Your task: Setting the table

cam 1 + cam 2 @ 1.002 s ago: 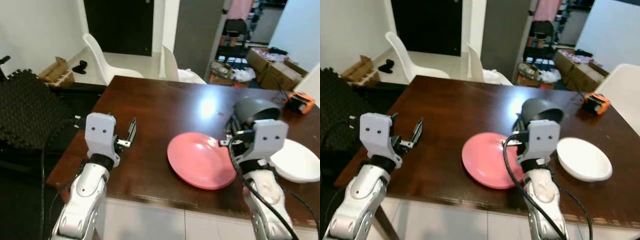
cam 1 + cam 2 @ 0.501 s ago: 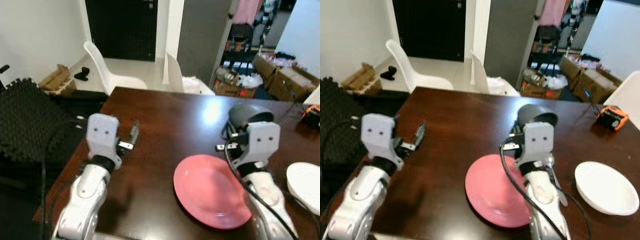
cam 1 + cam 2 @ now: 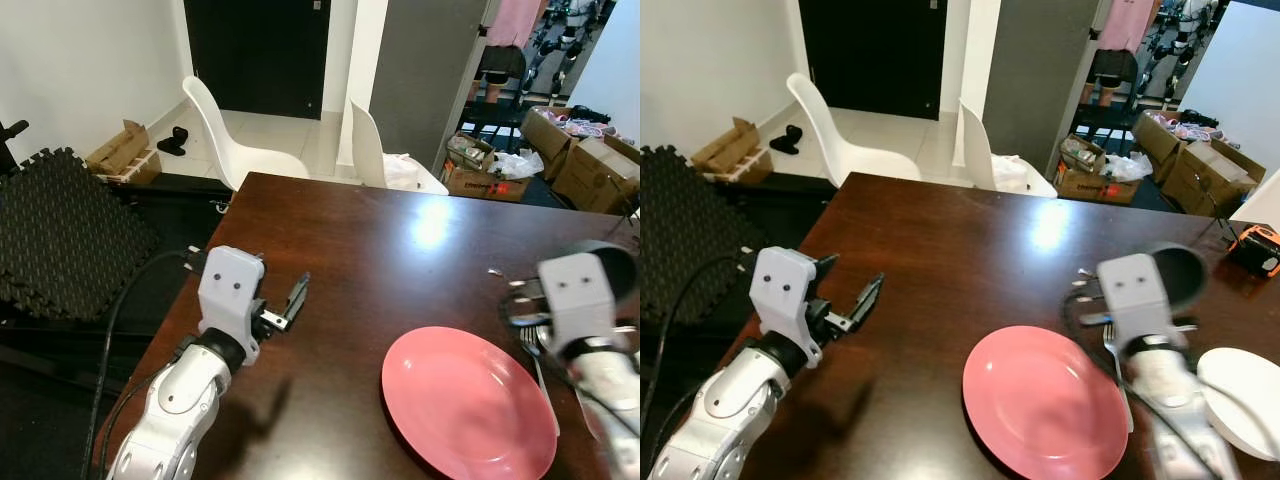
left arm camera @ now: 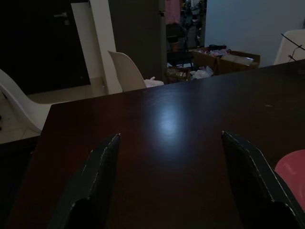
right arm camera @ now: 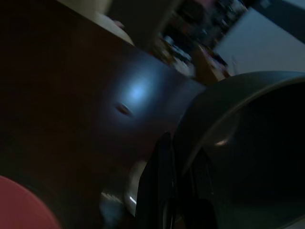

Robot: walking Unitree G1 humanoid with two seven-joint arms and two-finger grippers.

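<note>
A pink plate (image 3: pixel 470 405) lies on the dark wooden table (image 3: pixel 380 220) near its front. Just right of it rests a fork (image 3: pixel 1115 352). My right gripper (image 5: pixel 178 162) is shut on the rim of a dark grey bowl (image 3: pixel 1180 270), held a little above the table to the right of the plate. A white bowl (image 3: pixel 1245 385) sits at the far right. My left gripper (image 3: pixel 290 300) hovers open over the table's left side with nothing between its fingers (image 4: pixel 102 176); the plate's edge (image 4: pixel 290 171) lies off to its right.
Two white chairs (image 3: pixel 240 130) (image 3: pixel 375 150) stand at the table's far side. A black foam mat (image 3: pixel 60 230) lies left of the table. Cardboard boxes (image 3: pixel 590 165) and clutter fill the back right. An orange device (image 3: pixel 1262 250) sits on the table's right edge.
The camera has shifted, so the whole scene sits differently. My right gripper with the dark bowl has moved right, off the plate's edge, and the fork now shows. The left gripper stays open.
</note>
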